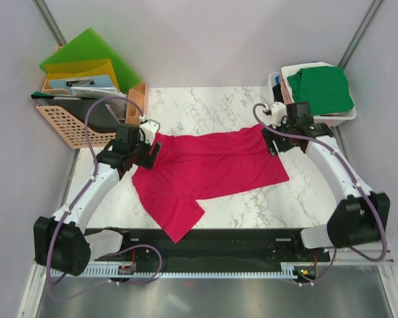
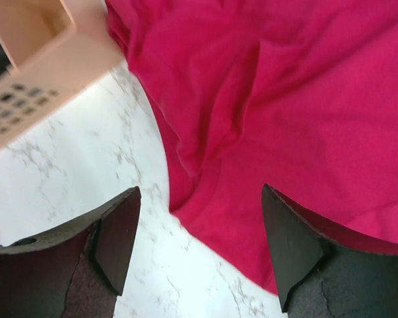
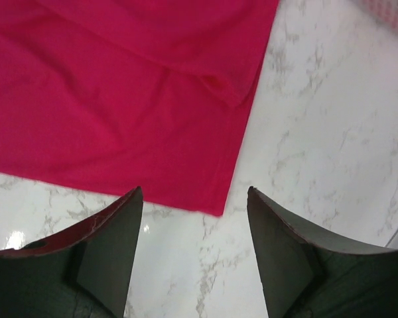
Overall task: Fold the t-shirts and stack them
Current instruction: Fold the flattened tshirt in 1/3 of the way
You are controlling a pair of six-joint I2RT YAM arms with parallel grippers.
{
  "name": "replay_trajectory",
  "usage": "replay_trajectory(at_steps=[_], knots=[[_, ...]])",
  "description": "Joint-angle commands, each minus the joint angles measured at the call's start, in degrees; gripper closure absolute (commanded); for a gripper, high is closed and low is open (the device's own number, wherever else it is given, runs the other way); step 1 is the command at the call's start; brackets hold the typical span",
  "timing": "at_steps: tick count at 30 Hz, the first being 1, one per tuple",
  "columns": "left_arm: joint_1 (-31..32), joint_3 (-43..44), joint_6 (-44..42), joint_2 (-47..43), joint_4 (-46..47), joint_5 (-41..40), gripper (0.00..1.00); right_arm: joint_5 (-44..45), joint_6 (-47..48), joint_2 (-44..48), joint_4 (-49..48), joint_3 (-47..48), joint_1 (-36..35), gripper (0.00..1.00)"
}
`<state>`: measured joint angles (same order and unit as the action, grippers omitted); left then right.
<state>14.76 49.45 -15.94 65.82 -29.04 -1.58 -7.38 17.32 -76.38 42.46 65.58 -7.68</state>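
Note:
A crimson-pink t-shirt [image 1: 212, 169] lies spread on the marble table [image 1: 205, 99], one part reaching toward the front edge. My left gripper [image 1: 151, 150] is open and empty over the shirt's left edge; the left wrist view shows that edge [image 2: 265, 119] between its fingers [image 2: 116, 232]. My right gripper [image 1: 273, 144] is open and empty over the shirt's right edge; the right wrist view shows [image 3: 152, 112] the front right corner just beyond its fingers [image 3: 278, 245]. A green t-shirt [image 1: 320, 89] lies on top of other folded shirts in a bin at the back right.
A white bin [image 1: 338, 119] stands at the back right corner. A peach basket [image 1: 66, 126] with green and yellow folders [image 1: 93, 56] stands at the back left; its corner shows in the left wrist view [image 2: 33, 59]. A black rail [image 1: 212, 242] runs along the front.

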Motion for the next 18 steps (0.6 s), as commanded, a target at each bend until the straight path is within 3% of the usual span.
replay_trajectory(at_steps=[1, 7, 10, 11, 12, 16, 18], knots=[[0.1, 7.7, -1.5, 5.5, 4.2, -1.6, 0.20, -0.8, -0.8, -10.3, -3.9, 8.8, -2.3, 0.28], [0.4, 12.0, 0.5, 17.0, 5.9, 1.4, 0.21, -2.6, -5.0, -28.8, -5.8, 23.9, -2.3, 0.34], [0.4, 12.9, 0.7, 21.7, 7.0, 3.2, 0.21, -1.7, -7.1, -36.7, -5.7, 30.4, -2.5, 0.68], [0.4, 13.2, 0.7, 22.8, 7.8, 2.9, 0.22, -0.6, -7.7, -38.1, -6.0, 31.4, -2.5, 0.92], [0.4, 13.4, 0.6, 23.5, 8.3, 2.6, 0.25, -0.4, -8.5, -40.0, -6.2, 32.3, -2.4, 1.00], [0.4, 14.8, 1.4, 26.9, 8.8, 3.3, 0.37, 0.0, -9.3, -41.2, -8.2, 31.6, -2.5, 1.00], [0.5, 15.8, 1.6, 28.7, 8.6, 2.8, 0.81, 0.5, -9.1, -41.7, -8.9, 30.9, -2.4, 1.00]])
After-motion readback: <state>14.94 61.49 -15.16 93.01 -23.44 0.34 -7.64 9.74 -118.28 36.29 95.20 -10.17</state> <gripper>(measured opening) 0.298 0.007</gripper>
